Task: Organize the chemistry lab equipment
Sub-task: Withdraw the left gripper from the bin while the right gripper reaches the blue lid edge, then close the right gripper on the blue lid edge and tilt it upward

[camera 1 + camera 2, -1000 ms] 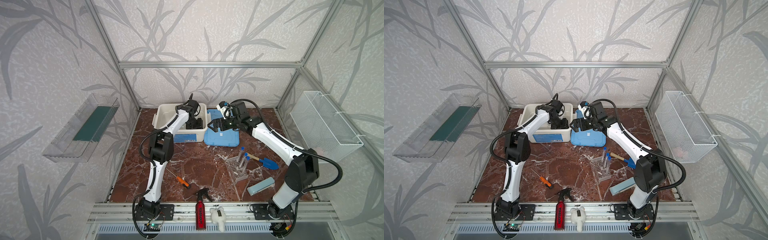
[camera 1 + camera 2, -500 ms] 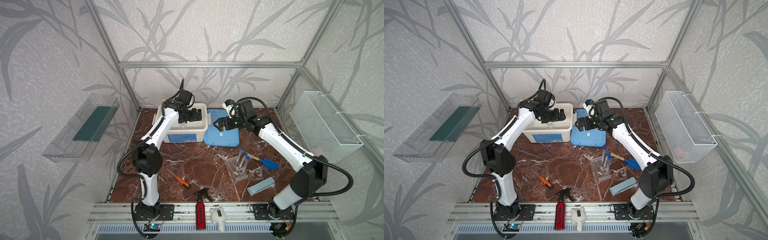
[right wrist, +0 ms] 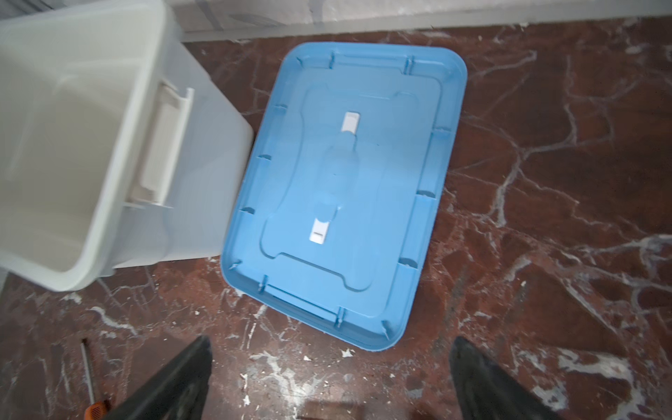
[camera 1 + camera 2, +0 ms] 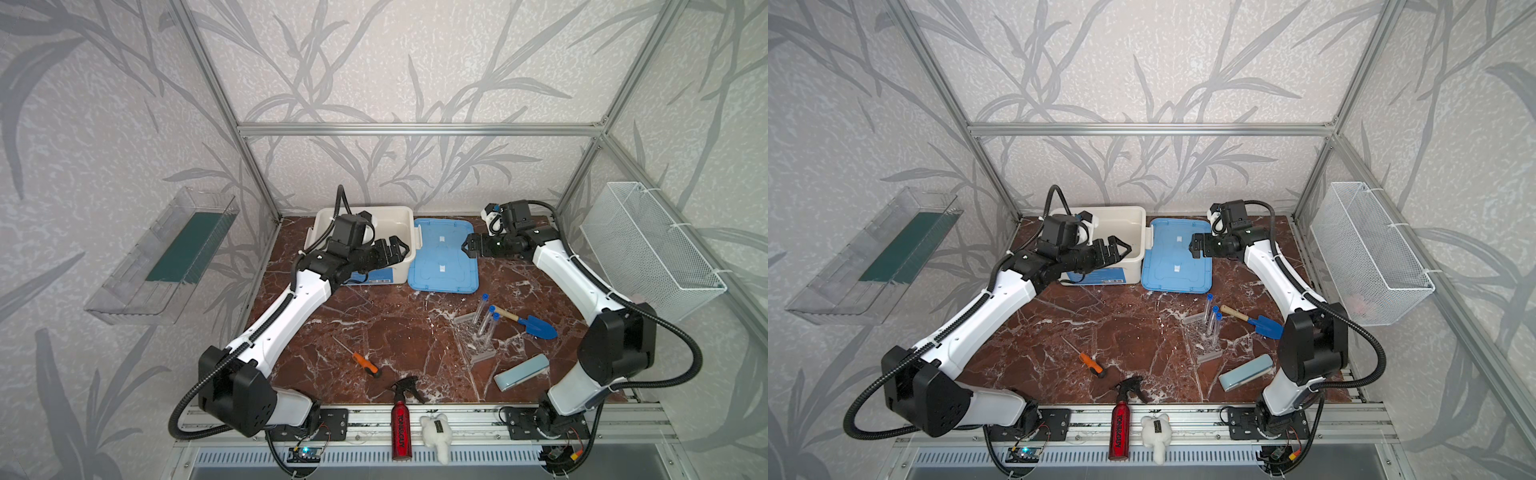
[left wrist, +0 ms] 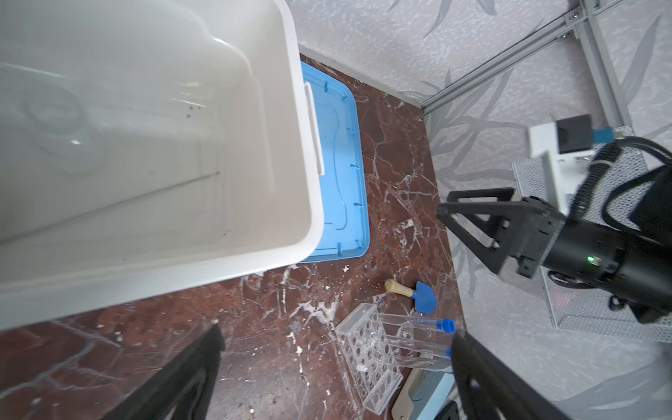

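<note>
A clear tube rack [image 4: 478, 338] [image 4: 1206, 338] [image 5: 367, 360] stands right of the table's middle and holds three blue-capped tubes [image 4: 484, 316] [image 5: 418, 323]. My left gripper [image 4: 400, 249] [image 4: 1121, 250] [image 5: 334, 367] hangs open and empty over the front right corner of the white bin [image 4: 320, 224] [image 5: 309, 182]. A thin clear rod [image 5: 156, 189] and a faint round clear dish [image 5: 51, 111] lie on the bin floor. My right gripper [image 4: 465, 247] [image 4: 1192, 245] [image 3: 329, 371] is open and empty above the right edge of the blue lid [image 4: 442, 257] [image 3: 345, 182].
An orange-handled screwdriver [image 4: 365, 361] and a red spray bottle [image 4: 401, 419] lie near the front. A blue trowel [image 4: 536, 326] and a pale blue box [image 4: 521, 372] sit right of the rack. A wire basket [image 4: 648, 245] hangs on the right wall, a clear shelf [image 4: 166, 257] on the left.
The left arm has swung back and outward, drawing its gripper from inside the bin to the front right corner. The right gripper has pulled right, from over the lid to its right edge.
</note>
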You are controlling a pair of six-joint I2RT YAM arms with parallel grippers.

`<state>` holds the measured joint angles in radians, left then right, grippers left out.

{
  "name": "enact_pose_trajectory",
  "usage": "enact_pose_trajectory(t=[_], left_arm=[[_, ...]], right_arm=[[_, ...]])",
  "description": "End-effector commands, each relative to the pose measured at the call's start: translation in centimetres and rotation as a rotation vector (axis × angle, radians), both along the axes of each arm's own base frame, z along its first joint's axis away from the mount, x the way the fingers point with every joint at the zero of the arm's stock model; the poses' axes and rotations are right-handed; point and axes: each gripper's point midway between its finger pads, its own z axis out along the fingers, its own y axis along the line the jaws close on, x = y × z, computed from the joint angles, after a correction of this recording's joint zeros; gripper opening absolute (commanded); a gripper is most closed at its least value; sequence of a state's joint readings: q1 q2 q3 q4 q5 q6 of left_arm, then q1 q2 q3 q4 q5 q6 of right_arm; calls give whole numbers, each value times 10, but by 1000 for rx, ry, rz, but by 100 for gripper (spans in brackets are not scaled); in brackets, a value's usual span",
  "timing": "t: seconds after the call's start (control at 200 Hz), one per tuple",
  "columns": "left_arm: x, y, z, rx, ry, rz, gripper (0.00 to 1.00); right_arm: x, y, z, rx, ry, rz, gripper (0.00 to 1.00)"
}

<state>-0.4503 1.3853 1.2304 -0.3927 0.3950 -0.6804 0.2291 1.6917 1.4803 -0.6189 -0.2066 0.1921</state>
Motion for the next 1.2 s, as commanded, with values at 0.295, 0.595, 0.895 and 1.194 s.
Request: enact_pose_trajectory(t=[0.295, 0.595, 0.895, 1.194], left_arm=[[-11, -65, -36, -90, 16, -35, 99], [-12, -61, -44, -19, 2, -37, 99], [-7, -65, -44, 28, 4, -67, 99], [6, -53, -38, 89, -18, -7, 97]], right_arm=[[36, -37, -96, -125, 227, -33, 69], [62, -36, -143, -153, 305, -42, 39], [57, -39, -173, -173, 362, -49, 19], [37, -34, -187, -119, 464, -37, 5]])
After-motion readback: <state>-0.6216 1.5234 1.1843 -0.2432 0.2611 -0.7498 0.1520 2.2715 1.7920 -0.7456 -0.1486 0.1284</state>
